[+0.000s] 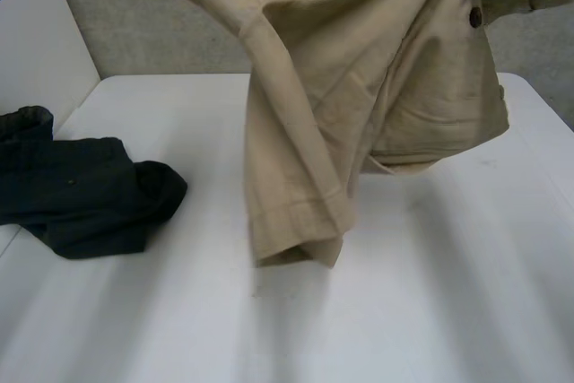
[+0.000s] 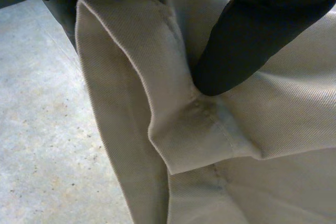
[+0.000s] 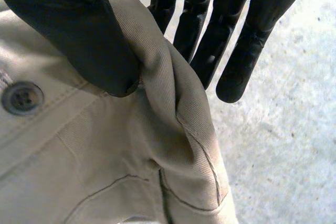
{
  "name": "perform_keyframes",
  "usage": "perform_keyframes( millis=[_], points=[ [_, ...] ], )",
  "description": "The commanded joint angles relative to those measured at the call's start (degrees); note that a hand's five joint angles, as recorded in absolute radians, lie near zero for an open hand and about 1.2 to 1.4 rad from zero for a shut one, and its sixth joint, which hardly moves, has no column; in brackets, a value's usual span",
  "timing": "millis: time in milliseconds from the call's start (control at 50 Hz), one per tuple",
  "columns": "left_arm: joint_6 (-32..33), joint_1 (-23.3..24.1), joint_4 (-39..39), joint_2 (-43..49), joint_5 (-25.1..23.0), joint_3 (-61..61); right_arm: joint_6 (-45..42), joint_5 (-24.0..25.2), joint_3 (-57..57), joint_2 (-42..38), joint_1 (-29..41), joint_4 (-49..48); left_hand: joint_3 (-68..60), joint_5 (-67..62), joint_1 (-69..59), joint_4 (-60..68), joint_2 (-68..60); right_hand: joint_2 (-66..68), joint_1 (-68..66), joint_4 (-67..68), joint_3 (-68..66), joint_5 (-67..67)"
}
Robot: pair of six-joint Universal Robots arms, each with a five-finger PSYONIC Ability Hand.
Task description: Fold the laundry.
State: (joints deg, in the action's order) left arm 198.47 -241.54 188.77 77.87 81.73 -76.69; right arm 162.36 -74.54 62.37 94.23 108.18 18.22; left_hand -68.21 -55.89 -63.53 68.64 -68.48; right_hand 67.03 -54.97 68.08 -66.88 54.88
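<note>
A tan pair of shorts (image 1: 359, 87) hangs in the air above the white table (image 1: 430, 293), one leg hem (image 1: 296, 244) dangling lowest, close above the tabletop. In the left wrist view my left hand (image 2: 252, 40) pinches a folded, stitched edge of the tan cloth (image 2: 157, 103) between thumb and fingers. In the right wrist view my right hand (image 3: 79, 30) grips the waistband (image 3: 173, 108), thumb on one side and fingers (image 3: 236, 30) on the other, close to a dark button (image 3: 22, 98). That button (image 1: 475, 17) sits at the garment's upper right.
A dark garment (image 1: 85, 190) lies crumpled at the table's left edge. A grey wall (image 1: 134, 24) lies beyond the far table edge, and a white panel (image 1: 36, 33) stands at the left.
</note>
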Motion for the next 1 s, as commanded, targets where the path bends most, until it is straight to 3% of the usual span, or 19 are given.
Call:
perform_keyframes(
  millis=[20,180,300,380,440,460,500,520,540,560,580,660,780,900,1000],
  points=[
    [-0.36,1.33,-2.79,0.97,0.19,-0.39,-3.45,1.59,-0.23,2.01,0.1,2.52,-11.79,-14.11,-16.47,11.36,-11.52,12.97,-25.03,11.92,-13.12,15.12],
    [-0.36,-0.77,-2.44,7.63,0.28,-2.68,-4.15,2.82,1.26,-2.55,0.19,3.4,-11.79,-14.11,-16.47,11.36,-11.52,12.97,-25.03,11.92,-13.12,15.12],
    [-0.36,-2.97,-2.01,20.11,0.01,-1.89,-6.43,1.42,-0.32,-15.98,0.98,3.05,-11.79,-14.11,-16.47,11.36,-11.52,12.97,-25.03,11.92,-13.12,15.12],
    [-0.1,-3.85,2.9,32.57,0.71,2.93,-7.23,0.1,-3.74,-24.43,2.3,2.17,-11.48,-13.79,-16.16,11.05,-11.21,12.97,-25.03,11.92,-13.12,15.12],
    [0.16,-3.94,6.33,37.43,2.11,5.75,-6.97,-1.83,-7.07,-31.18,4.13,-1.32,-2.08,-4.39,-6.76,1.64,-1.8,12.97,-25.03,11.92,-13.12,15.12],
    [0.25,-4.29,8.87,40.31,4.56,7.85,-6.79,-1.93,-7.26,-32.26,4.75,-2.91,1.77,-0.54,-2.91,-2.21,2.05,11.53,-23.59,10.48,-11.68,13.68],
    [0.43,-4.99,10.64,42.88,7.55,9.97,-6.61,-1.84,-7.09,-34.11,6.07,-6.25,13.01,10.69,8.33,-13.44,13.28,-23.45,11.39,-24.5,23.3,-21.3],
    [0.6,-5.34,11.35,43.68,9.22,10.67,-6.61,-1.75,-6.31,-34.99,7.04,-9.14,23.41,21.09,18.73,-23.84,23.68,-48.78,36.73,-49.84,48.63,-46.63],
    [1.04,-5.52,12.23,44.99,12.46,11.72,-6.61,-1.84,-5.95,-35.08,7.13,-10.39,45.99,43.68,41.31,-46.43,46.27,-57.03,44.97,-58.08,56.88,-54.88],
    [1.22,-5.52,12.32,45.26,13.8,11.91,-6.61,-2.62,-5.6,-35.0,7.31,-11.44,56.04,53.73,51.36,-56.48,56.32,-57.03,44.97,-58.08,56.88,-54.88],
    [1.48,-5.52,12.41,45.18,14.94,11.74,-6.53,-3.07,-5.33,-34.73,7.31,-12.24,58.21,55.89,53.53,-58.64,58.48,-57.03,44.97,-58.08,56.88,-54.88],
    [1.66,-4.47,12.32,42.81,17.24,8.32,-4.86,-5.52,-2.88,-32.54,7.13,-12.25,58.21,55.89,53.53,-58.64,58.48,-57.03,44.97,-58.08,56.88,-54.88],
    [1.3,0.97,11.97,33.59,16.98,-3.19,-5.91,-9.57,4.32,-25.95,2.66,-9.53,57.99,55.68,53.32,-58.43,58.27,-57.03,44.97,-58.08,56.88,-54.88],
    [0.87,9.67,8.02,29.27,16.98,-12.69,-7.84,-9.22,12.93,-23.75,-1.82,-2.59,55.47,53.16,50.79,-55.91,55.75,-57.03,44.97,-58.08,56.88,-54.88],
    [-1.67,17.66,4.42,29.09,16.98,-17.61,-7.67,-7.64,17.69,-23.74,-3.85,-5.12,55.3,52.99,50.62,-55.74,55.58,-57.03,44.97,-58.08,56.88,-54.88]
  ],
)
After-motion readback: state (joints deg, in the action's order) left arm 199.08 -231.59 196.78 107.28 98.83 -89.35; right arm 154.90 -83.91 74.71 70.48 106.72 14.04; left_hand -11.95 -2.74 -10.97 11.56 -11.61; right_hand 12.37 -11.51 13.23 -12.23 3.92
